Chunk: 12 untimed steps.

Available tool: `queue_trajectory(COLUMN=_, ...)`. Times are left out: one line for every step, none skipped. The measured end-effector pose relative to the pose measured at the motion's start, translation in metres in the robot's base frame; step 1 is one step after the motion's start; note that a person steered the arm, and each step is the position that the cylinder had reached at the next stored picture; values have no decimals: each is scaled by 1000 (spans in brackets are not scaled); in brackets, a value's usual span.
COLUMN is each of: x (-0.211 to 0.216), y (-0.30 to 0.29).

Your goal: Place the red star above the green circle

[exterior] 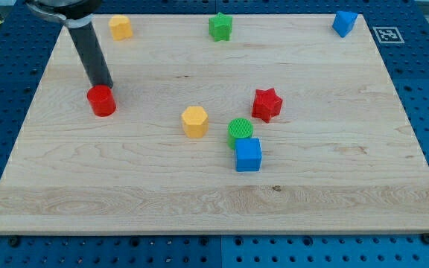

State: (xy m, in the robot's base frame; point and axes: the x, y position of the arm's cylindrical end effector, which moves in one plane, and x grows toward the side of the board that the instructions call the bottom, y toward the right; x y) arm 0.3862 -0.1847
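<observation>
The red star [267,104] lies right of the board's middle. The green circle [239,131] lies just below and left of it, a small gap apart. My tip [103,86] is far to the left, touching the top edge of a red cylinder [101,101]. The rod slants up to the view's top left.
A blue cube [248,155] touches the green circle from below. A yellow hexagon [194,121] lies left of the circle. A yellow block [120,27], a green star [220,26] and a blue block [344,23] lie along the wooden board's [348,186] top edge.
</observation>
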Motion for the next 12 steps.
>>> queue_trajectory(x=0, y=25)
queue_trajectory(x=0, y=56)
queue_trajectory(x=0, y=89)
queue_trajectory(x=0, y=105)
queue_trajectory(x=0, y=108)
queue_trajectory(x=5, y=139)
queue_trajectory(x=16, y=166)
queue_trajectory(x=16, y=193)
queue_trajectory(x=16, y=248)
queue_trajectory(x=16, y=292)
queue_trajectory(x=16, y=325)
queue_trajectory(x=32, y=326)
